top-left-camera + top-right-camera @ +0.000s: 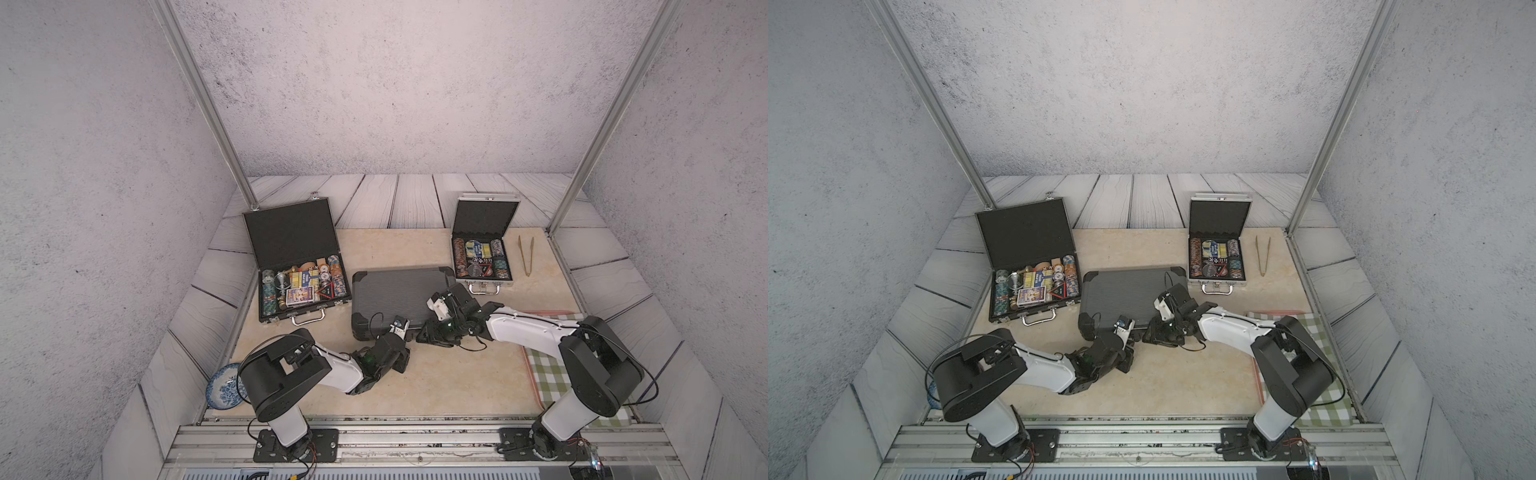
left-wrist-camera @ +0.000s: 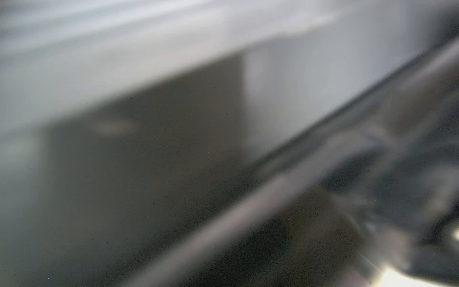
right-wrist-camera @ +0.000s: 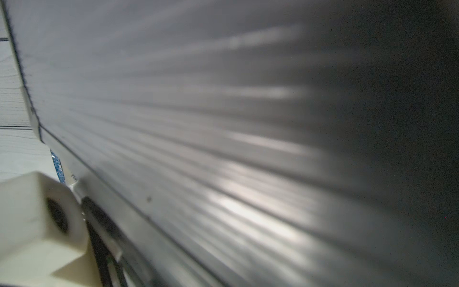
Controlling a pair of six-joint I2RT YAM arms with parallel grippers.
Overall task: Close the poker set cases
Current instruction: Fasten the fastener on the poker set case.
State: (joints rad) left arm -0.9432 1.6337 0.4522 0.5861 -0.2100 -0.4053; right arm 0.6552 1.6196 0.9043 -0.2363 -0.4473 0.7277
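The dark-grey ribbed case (image 1: pixel 395 291) lay lid-down in the middle of the worktop (image 1: pixel 436 382) as both arms crowded its near edge, apparently to press its latches home. The left gripper (image 1: pixel 400 328) had its fingers pinched fully shut. The fingers of the right gripper (image 1: pixel 428 334) were hidden, so their spread could not be told. The black case (image 1: pixel 291 237) and the silver case (image 1: pixel 484 220), to either side and farther back, stood open.
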